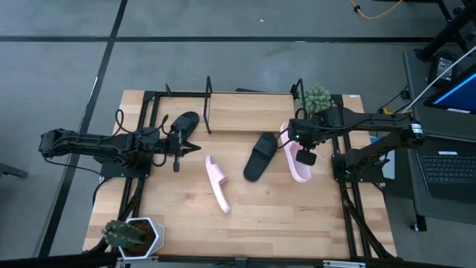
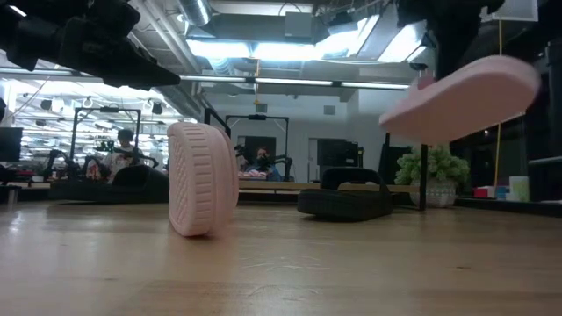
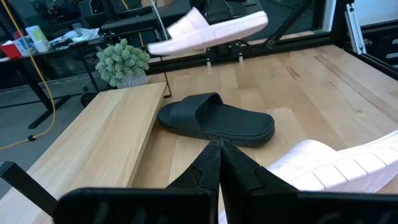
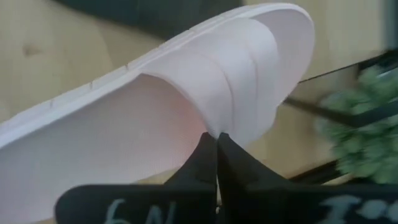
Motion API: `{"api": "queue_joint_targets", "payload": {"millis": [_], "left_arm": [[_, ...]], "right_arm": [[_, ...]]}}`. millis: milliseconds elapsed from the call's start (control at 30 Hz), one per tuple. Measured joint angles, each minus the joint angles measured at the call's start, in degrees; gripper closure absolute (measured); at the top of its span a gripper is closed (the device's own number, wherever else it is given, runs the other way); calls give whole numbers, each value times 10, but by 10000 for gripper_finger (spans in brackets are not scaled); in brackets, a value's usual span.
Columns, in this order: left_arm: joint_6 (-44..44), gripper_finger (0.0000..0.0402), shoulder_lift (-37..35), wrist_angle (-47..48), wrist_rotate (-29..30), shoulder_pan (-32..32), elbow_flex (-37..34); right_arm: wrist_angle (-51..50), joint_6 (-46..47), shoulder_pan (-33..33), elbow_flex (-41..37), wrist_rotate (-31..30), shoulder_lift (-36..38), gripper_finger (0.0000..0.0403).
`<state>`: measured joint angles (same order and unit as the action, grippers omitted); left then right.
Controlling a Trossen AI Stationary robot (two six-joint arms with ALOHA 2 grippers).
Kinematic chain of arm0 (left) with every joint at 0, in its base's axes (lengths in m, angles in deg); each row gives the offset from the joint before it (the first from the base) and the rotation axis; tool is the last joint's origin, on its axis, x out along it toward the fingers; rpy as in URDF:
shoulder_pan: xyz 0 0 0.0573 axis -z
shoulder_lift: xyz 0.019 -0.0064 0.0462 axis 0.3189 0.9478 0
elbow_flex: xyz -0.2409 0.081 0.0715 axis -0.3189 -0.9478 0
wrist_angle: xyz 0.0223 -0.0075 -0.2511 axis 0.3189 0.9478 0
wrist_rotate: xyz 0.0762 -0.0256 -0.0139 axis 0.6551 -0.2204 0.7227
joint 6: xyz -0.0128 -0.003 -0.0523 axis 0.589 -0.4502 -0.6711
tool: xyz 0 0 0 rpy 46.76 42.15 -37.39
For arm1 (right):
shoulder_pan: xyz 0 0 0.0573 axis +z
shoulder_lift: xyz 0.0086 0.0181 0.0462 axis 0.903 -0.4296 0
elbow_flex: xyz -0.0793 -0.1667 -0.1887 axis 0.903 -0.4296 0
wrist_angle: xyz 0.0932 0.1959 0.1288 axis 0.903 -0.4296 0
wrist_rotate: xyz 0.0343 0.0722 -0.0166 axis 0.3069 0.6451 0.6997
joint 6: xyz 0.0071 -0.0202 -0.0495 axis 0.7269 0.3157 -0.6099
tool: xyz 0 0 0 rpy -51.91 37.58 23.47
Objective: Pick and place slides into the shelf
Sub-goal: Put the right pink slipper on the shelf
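My right gripper [image 4: 216, 142] is shut on a pale pink slide [image 1: 299, 162] that hangs in the air over the table's right part, also visible in the low view [image 2: 465, 95]. The second pink slide [image 1: 217, 183] stands on its long edge mid-table. One black slide [image 1: 260, 156] lies flat on its sole in front of the shelf [image 1: 249, 112]. The other black slide [image 1: 184, 125] lies left of the shelf. My left gripper [image 3: 219, 163] is shut, holds nothing and hovers at the table's left. My right gripper pinches the edge of the pink slide's strap [image 4: 210, 124] between its two fingers, close to where the strap meets the sole's side. The fingers come steeply from above. The slide is lifted clear of the table and hangs tilted below them [image 2: 465, 95].
A small green plant [image 1: 316, 97] stands at the far right by the shelf's end frame. A second plant in a white pot [image 1: 128, 234] is at the near left corner. Bare tabletop [image 1: 282, 216] lies toward the near edge. A laptop [image 1: 446, 167] sits off to the right.
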<state>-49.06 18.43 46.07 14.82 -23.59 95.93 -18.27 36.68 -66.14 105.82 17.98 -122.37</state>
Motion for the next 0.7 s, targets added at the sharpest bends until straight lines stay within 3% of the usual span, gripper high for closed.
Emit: {"api": "queue_joint_targets", "payload": {"millis": [400,700], "left_arm": [[0,401,0,0,0,0,0],[0,401,0,0,0,0,0]], "right_arm": [[34,-13,-21,50,-77,0,403],[85,-33,-67,70,-81,0,403]]}}
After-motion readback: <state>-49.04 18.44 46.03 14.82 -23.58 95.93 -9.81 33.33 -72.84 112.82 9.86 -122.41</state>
